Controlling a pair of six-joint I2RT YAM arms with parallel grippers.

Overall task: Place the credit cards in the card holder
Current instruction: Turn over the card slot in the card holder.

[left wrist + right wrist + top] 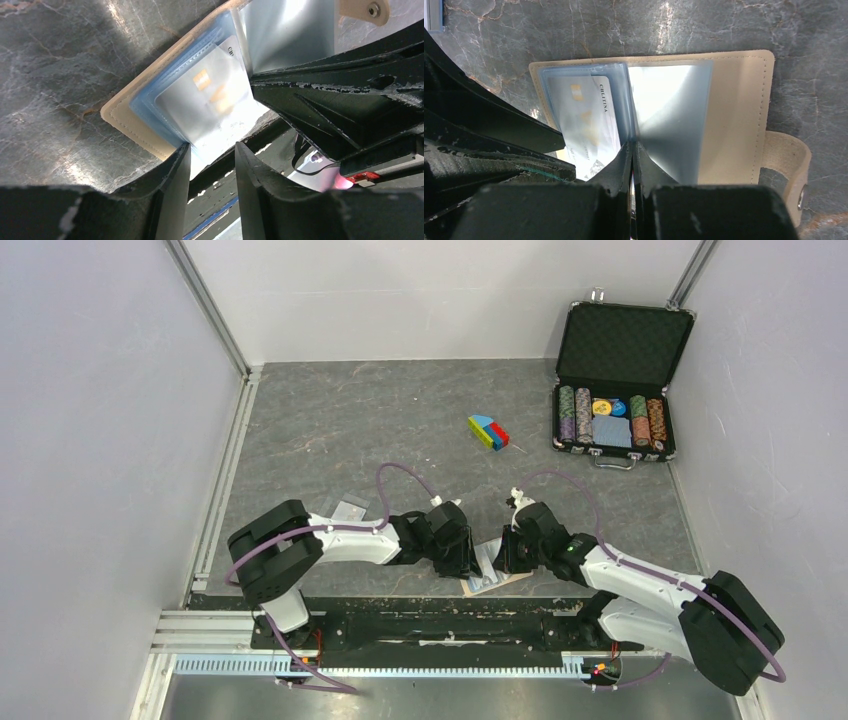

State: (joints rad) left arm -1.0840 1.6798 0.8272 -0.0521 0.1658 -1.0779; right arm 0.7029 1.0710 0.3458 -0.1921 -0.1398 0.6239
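Observation:
The tan card holder (734,115) lies open on the grey table near its front edge, between both arms (490,582). A pale credit card (584,115) with a gold chip mark sits partly inside a blue-white pocket on its left half (210,95). My left gripper (212,147) is open, its fingers either side of the card's protruding near edge. My right gripper (633,145) is shut on a clear pocket panel (674,110) and holds it raised. In the top view both grippers, left (462,558) and right (512,552), meet over the holder. Another pale flat card (350,510) lies on the table behind the left arm.
A black poker-chip case (615,380) stands open at the back right. Small coloured blocks (488,432) lie mid-table. A metal rail (225,470) runs along the left wall. The holder's snap tab (791,165) sticks out on its right side.

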